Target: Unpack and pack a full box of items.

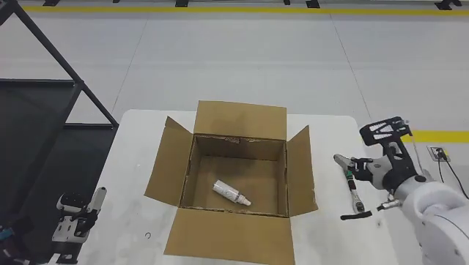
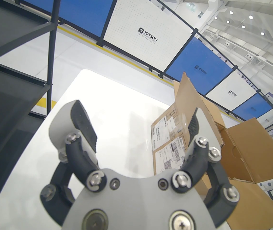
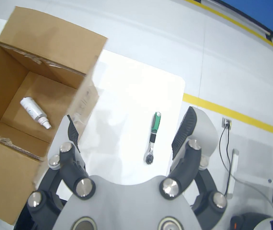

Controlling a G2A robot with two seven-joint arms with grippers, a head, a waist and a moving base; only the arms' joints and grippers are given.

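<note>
1. From above.
   - Finds the box (image 1: 240,121) open on the table (image 1: 132,162), flaps spread. One white bottle (image 1: 231,192) lies on its floor, long axis slanted across the bottom.
   - Finds the ratchet wrench (image 1: 349,182) outside the box, flat on the table and just beside the right arm (image 1: 410,188).
   - Puts the left gripper (image 1: 82,205) past the opposite side of the box, well apart from the wrench.
   - Makes the right arm much the nearer to the wrench.

2. From the left wrist.
   - Fingers spread wide, nothing between the pads.
   - Faces the box's labelled outer wall (image 2: 167,144), ahead and off toward one finger, rather than its opening.
   - Looks badly placed for anything inside the box.

3. From the right wrist.
   - Right gripper (image 3: 130,120) with fingers wide apart and gripping nothing.
   - Wrench ahead and below, between the lines of the two fingers and closer to the one away from the box.
   - Long axis runs straight away from the gripper, ratchet head at the near end and green handle at the far end. Closing would therefore pinch across the shaft.
   - Bottle off beyond the other finger, down inside the box past a raised flap (image 3: 88,89), nozzle end towards the gripper.
   - Cannot tell from this whether unpacking or packing is in hand.
   - For the wrench, probably calls for a plain descent with little turning. For the bottle, would first need a sideways shift clear of the flap.
</note>
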